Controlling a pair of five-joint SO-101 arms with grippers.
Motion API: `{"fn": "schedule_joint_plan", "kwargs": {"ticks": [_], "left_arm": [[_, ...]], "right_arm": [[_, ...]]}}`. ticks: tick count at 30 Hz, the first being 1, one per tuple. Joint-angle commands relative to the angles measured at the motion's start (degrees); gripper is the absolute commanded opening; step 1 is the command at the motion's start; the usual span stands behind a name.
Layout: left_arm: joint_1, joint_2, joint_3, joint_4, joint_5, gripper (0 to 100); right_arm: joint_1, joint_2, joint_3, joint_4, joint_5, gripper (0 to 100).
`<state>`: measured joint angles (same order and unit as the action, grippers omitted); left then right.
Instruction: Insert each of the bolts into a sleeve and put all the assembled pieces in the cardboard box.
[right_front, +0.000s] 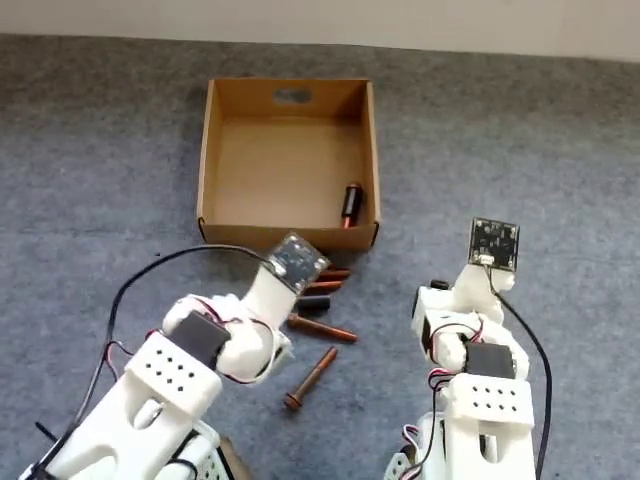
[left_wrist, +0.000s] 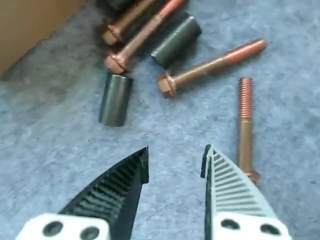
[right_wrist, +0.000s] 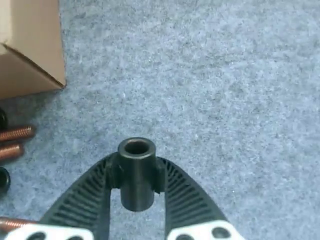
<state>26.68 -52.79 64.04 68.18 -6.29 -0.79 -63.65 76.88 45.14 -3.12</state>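
Note:
In the right wrist view my right gripper is shut on a black sleeve, held upright with its bore showing, just over the grey carpet. My left gripper is open above bare carpet, close to a heap of copper bolts and dark sleeves. One bolt lies beside its pale finger, another bolt lies farther off, and a loose sleeve lies ahead of the black finger. The cardboard box holds one assembled piece by its right wall. From above, both arms sit in front of the box.
Loose bolts and sleeves lie just in front of the box, between the arms. The box corner and three bolt ends show in the right wrist view. Open carpet stretches to the right of the box.

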Motion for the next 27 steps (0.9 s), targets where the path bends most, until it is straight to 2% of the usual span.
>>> {"fn": "schedule_joint_plan", "kwargs": {"ticks": [1, 9, 12, 16, 27], "left_arm": [[3.9, -1.2, -1.3, 0.7, 0.3, 19], [17.5, -1.2, 0.9, 0.4, 0.3, 19], [17.4, -1.2, 1.4, 0.4, 0.3, 19], [14.6, 0.5, 4.4, -3.7, 0.3, 19], [14.8, 20.4, 0.1, -9.8, 0.2, 19]], "right_arm": [[0.7, -1.1, -0.3, -1.1, -0.5, 0.6], [0.7, -1.1, -0.3, -1.1, -0.5, 0.6], [0.7, -1.1, -0.3, -1.1, -0.5, 0.6], [0.7, -1.1, -0.3, -1.1, -0.5, 0.6], [0.7, -1.0, -0.2, -1.9, -0.5, 0.6]]}}
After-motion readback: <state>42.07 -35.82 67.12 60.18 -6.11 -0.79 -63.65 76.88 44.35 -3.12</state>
